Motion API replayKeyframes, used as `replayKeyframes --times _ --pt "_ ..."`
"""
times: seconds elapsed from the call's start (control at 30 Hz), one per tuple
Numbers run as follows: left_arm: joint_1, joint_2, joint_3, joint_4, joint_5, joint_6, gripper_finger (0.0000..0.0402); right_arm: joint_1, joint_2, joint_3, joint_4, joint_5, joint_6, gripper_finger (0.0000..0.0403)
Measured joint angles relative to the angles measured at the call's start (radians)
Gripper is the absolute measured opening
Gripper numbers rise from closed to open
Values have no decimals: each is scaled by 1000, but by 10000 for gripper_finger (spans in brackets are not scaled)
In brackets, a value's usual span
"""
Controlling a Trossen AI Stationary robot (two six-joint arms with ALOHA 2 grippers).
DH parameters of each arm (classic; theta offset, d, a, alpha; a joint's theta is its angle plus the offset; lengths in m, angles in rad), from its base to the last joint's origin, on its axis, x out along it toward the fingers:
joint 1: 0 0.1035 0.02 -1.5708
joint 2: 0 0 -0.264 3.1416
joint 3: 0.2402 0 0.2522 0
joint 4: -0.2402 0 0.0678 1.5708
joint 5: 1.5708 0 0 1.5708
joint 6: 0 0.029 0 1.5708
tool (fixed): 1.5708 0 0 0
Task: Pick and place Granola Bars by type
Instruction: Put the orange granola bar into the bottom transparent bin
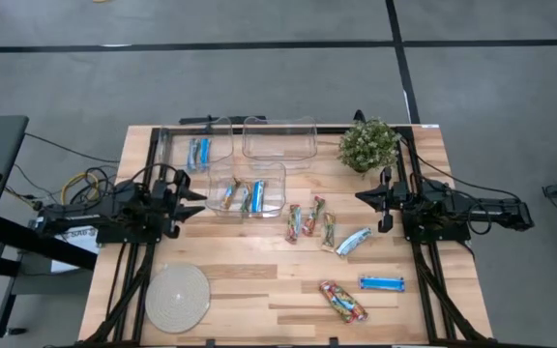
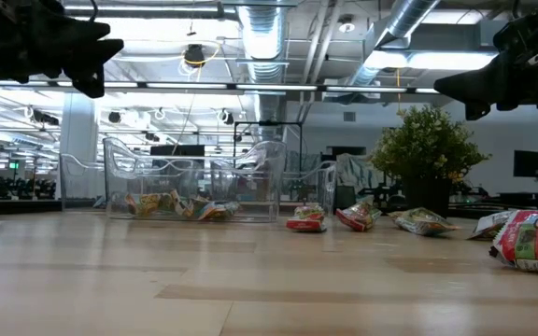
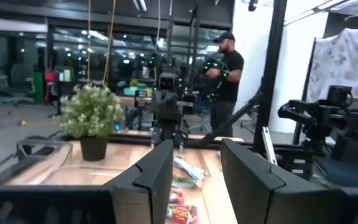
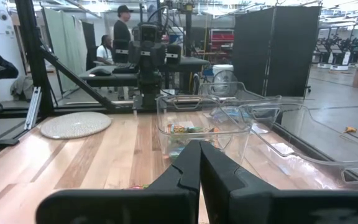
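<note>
Nearest the front edge of the surface (image 1: 259, 290), a blue bar (image 1: 382, 282) and a multicoloured bar (image 1: 342, 301) are left loose well to the right of the round mat (image 1: 177, 297). A bit further in, four more bars (image 1: 322, 227) are scattered, still unsorted. Beyond those, the middle bin (image 1: 248, 188) is already stocked with mixed wrappers and the left bin (image 1: 198, 145) with blue ones; the third bin (image 1: 279, 137) looks bare. The left hand (image 1: 193, 194) is hovering released, nothing gripped. The right hand (image 1: 363, 197) is clenched and empty. Probably best: one isolated bar gets approached squarely across its narrow width, so neighbours aren't nudged.
</note>
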Motion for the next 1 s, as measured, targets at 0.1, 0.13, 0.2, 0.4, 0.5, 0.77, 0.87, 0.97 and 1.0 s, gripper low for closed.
replayKeyframes --times 0.1,0.13,0.2,0.4,0.5,0.77,0.87,0.97,1.0 --pt "0 1 0 -7 2 7 128 0 0 0 0 0 0 0" --pt "0 1 0 -6 1 27 128 0 0 0 0 0 0 0" --pt "0 0 0 -16 -10 76 128 0 0 0 0 0 0 0" --pt "0 1 -1 -69 -87 100 128 0 0 0 0 0 0 0" --pt "0 1 -1 -91 -123 85 128 0 0 0 0 0 0 0" --pt "0 1 -2 -146 -173 59 128 0 0 0 0 0 0 0" --pt "0 1 -2 -176 -155 42 128 0 0 0 0 0 0 0" --pt "0 1 -3 -175 -146 40 128 0 0 0 0 0 0 0" --pt "0 1 -3 -175 -146 50 128 0 0 0 0 0 0 0"
